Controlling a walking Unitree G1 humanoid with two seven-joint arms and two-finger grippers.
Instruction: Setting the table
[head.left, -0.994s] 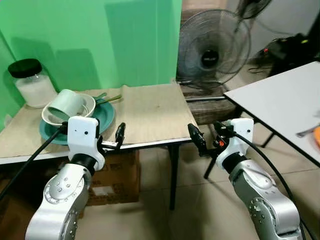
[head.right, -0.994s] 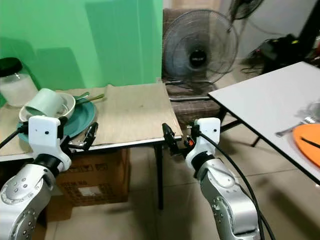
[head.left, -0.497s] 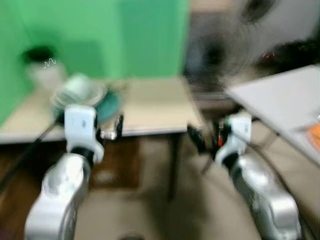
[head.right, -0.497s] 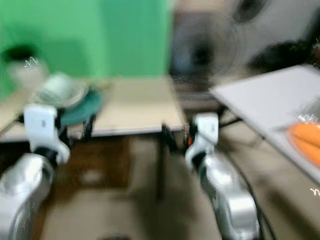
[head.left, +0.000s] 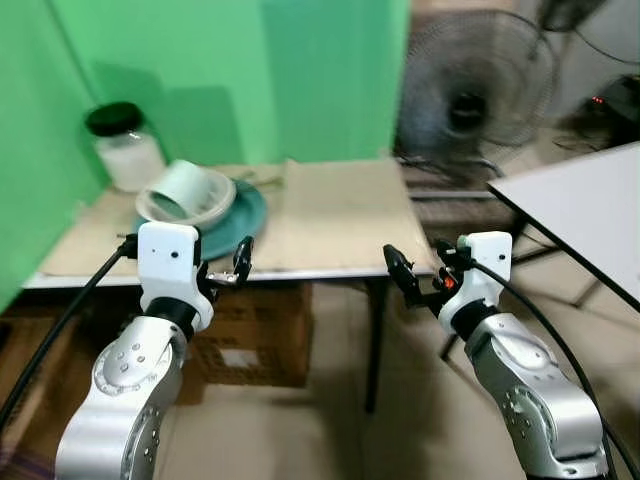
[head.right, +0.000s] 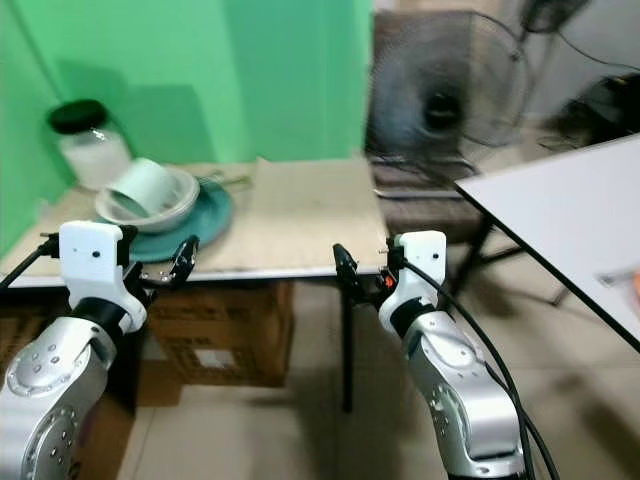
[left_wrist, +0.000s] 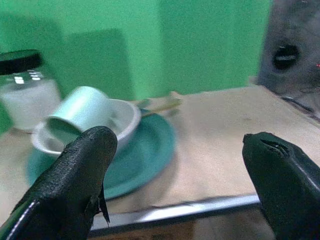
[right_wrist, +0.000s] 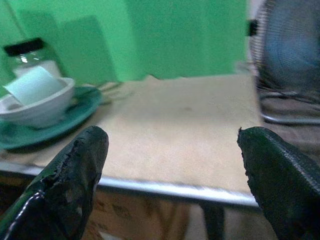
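Note:
A pale green cup (head.left: 178, 188) lies on its side in a white bowl (head.left: 221, 203), which sits on a teal plate (head.left: 246, 213) at the left of a small beige-topped table (head.left: 342, 213). Cutlery handles (left_wrist: 161, 105) stick out behind the plate. My left gripper (head.left: 226, 271) is open and empty, held just short of the table's front edge, in front of the plate. Level with it, my right gripper (head.left: 420, 281) is open and empty off the table's front right corner. The left wrist view has cup, bowl and plate (left_wrist: 145, 150) at the left, mostly beyond its left finger.
A glass jar (head.left: 125, 150) with a black lid stands at the table's back left, against a green wall. A cardboard box (head.left: 250, 340) sits under the table. A standing fan (head.left: 475, 100) is behind on the right, and a white table (head.left: 590, 205) is at the right edge.
The whole picture has shifted right and sharpened after a blurred frame, so the camera turned left. Both grippers keep the same open pose before me.

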